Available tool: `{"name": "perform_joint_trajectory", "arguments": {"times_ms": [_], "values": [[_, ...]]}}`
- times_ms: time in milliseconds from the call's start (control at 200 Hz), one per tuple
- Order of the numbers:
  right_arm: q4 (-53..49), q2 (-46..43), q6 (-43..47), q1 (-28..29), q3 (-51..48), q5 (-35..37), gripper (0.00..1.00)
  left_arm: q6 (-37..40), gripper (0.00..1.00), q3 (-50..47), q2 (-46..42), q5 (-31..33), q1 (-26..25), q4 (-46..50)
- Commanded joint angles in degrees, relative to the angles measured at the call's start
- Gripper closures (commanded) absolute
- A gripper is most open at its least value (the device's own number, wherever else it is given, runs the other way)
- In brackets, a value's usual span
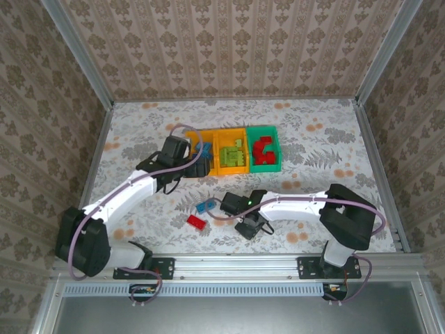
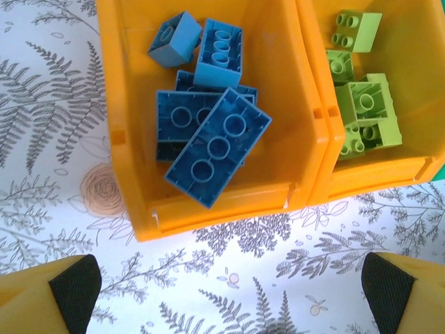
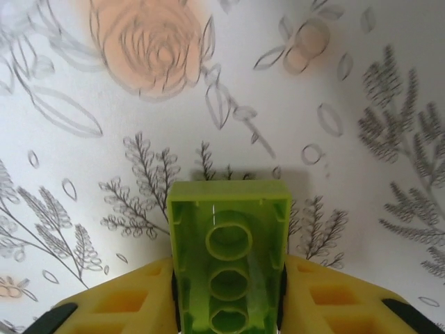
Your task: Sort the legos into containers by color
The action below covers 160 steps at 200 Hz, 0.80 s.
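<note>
Three bins stand in a row at mid-table. We see an orange-yellow bin [image 2: 222, 209] with blue bricks [image 2: 215, 142], a second orange-yellow bin [image 2: 375, 177] with lime bricks [image 2: 365, 111], and a green bin [image 1: 265, 167] with red bricks [image 1: 263, 147]. The left gripper [image 2: 229, 289] is spread wide just in front of the blue-brick bin, holding nothing. The right gripper [image 3: 229, 299] pinches a lime green brick [image 3: 229, 229], hollow underside toward the camera; we can't tell if it touches the table [image 3: 361, 83]. A loose blue brick [image 1: 206, 206] and a loose red brick [image 1: 196, 222] lie near the right gripper.
</note>
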<state>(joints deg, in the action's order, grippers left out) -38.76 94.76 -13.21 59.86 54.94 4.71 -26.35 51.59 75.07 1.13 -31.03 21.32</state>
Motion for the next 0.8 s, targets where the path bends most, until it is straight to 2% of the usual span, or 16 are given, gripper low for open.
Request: {"name": "perform_joint_trajectory", "arguments": {"times_ms": [0,170,325,520,795], "values": [[5.49,-5.19,0.40,-3.92,3.01,-2.37,0.68,0.02,0.00,-2.19,-2.99,1.39,0.14,2.95],[13.44,-8.31,-3.30,-15.27,6.76,-8.05,0.73,-0.36,0.00,-5.84,-4.60,2.08,-1.59,5.18],[16.20,-4.96,-8.35,-23.73,14.52,-10.50,0.72,-2.83,0.00,-9.01,-4.20,2.89,-5.23,5.53],[12.30,8.12,-9.91,-27.83,29.78,-10.75,0.70,-3.49,0.00,-9.76,-3.09,4.10,-10.58,5.10],[6.56,24.50,-12.36,-30.05,45.14,-12.44,0.66,6.68,0.00,-10.74,-3.40,3.51,-12.73,4.84]]}}
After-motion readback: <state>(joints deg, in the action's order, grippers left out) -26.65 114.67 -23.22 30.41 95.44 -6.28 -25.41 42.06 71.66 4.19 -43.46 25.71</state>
